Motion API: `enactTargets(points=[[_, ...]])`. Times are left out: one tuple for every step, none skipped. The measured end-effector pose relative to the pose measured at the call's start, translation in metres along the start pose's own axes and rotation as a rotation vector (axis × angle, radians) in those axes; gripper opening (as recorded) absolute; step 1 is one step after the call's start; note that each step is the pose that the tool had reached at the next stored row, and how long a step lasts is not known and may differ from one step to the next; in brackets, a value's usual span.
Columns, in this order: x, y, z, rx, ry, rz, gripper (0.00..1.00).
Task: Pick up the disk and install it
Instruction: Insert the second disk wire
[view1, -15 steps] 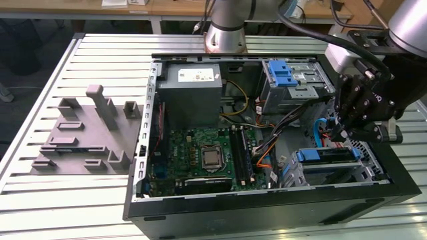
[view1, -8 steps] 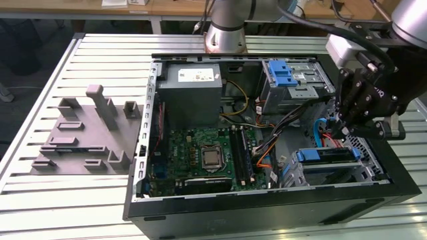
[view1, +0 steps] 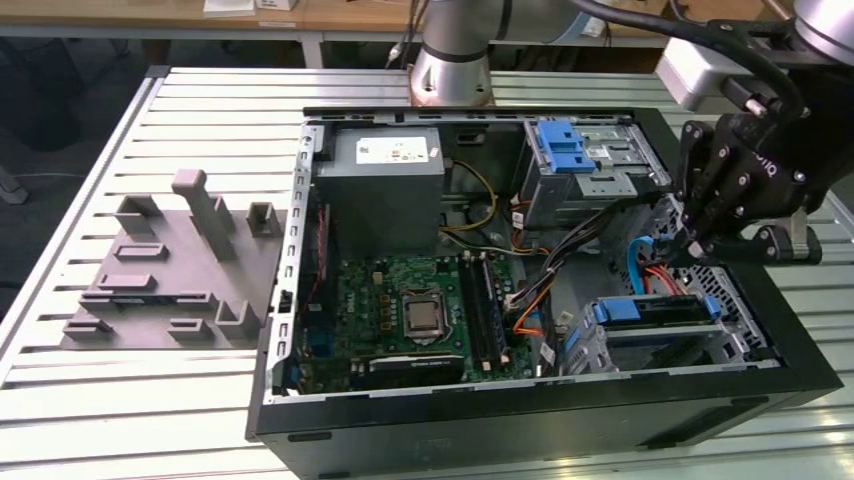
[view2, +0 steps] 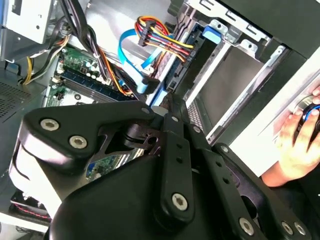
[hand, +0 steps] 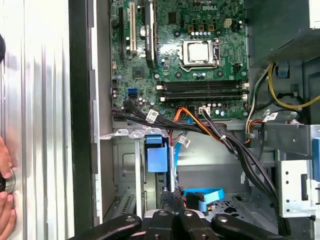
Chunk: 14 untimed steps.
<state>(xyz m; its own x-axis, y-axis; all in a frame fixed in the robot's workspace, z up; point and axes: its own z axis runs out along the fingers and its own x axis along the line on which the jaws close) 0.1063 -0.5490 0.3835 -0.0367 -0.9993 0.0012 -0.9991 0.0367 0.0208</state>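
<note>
The disk (view1: 650, 311) sits in the lower drive bay at the front corner of the open computer case (view1: 534, 425), on the exterior view's right. Its blue carrier frame faces up, and the carrier (hand: 160, 157) also shows in the first wrist view. My gripper (view1: 687, 255) hangs just above and behind the bay, among the cables. In both wrist views the gripper (hand: 174, 197) (view2: 170, 107) has its fingers pressed together, and I see nothing held between them. The fingertips sit beside the carrier's edge and a blue data cable (view2: 131, 65).
The motherboard (view1: 414, 310) lies in the middle of the case and the grey power supply box (view1: 380, 175) at the back. An upper drive cage with a blue latch (view1: 567, 150) stands behind the bay. A grey fixture block (view1: 174, 265) sits outside. A person's hand (view2: 300, 135) rests beside the case.
</note>
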Motion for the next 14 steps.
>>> enactTargets(points=[[-0.0016,0.0003,-0.0004,0.0,0.0001,0.0,0.11],[-0.0037,0.0005,-0.0006,0.0,0.0,0.0,0.11],[-0.0057,0.0007,-0.0008,0.0,0.0,0.0,0.11],[-0.0076,0.0009,-0.0009,0.0,0.0002,0.0,0.11],[-0.0093,0.0009,-0.0011,0.0,0.0005,0.0,0.11],[-0.0108,0.001,-0.0012,0.0,0.0009,0.0,0.11],[-0.0123,0.0011,-0.0013,0.0,0.0013,0.0,0.11],[-0.0136,0.0011,-0.0015,0.0,0.0017,0.0,0.11],[-0.0146,0.0012,-0.0017,0.0001,0.0018,0.0,0.11],[-0.0153,0.0013,-0.002,0.0,0.002,0.0,0.11],[-0.0161,0.0013,-0.0022,0.0001,0.0022,0.0,0.11],[-0.0172,0.0013,-0.0022,0.0001,0.0022,0.0,0.11],[-0.0184,0.0014,-0.0024,0.0001,0.0025,0.0,0.11],[-0.0196,0.0016,-0.0024,0.0001,0.0028,0.0,0.11]])
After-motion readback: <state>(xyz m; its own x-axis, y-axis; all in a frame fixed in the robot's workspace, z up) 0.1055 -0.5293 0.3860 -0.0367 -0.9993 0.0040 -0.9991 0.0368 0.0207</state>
